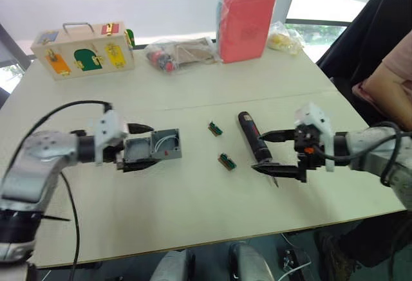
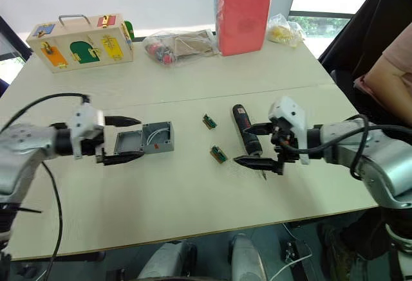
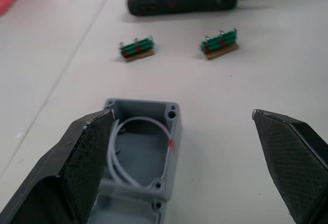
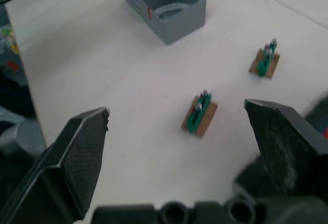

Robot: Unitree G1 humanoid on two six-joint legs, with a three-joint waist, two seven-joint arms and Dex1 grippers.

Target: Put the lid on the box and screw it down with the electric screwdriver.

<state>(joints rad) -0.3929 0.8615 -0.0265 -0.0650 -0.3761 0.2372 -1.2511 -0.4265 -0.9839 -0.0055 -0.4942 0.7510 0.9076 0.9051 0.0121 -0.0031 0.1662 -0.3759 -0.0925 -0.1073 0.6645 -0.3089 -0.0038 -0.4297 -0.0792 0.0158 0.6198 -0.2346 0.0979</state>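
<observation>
The left gripper (image 2: 129, 139) gaped open above the shallow grey plastic lid (image 2: 129, 142), which touched the deep grey plastic box (image 2: 159, 137). The right gripper (image 2: 255, 145) hovered near the slim black electric screwdriver (image 2: 247, 135), fingers spread, on the pale table (image 2: 193, 191).

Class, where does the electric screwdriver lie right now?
The electric screwdriver lies on the table's right half, its tip end near the open right gripper fingers, right of two small green parts.
</observation>
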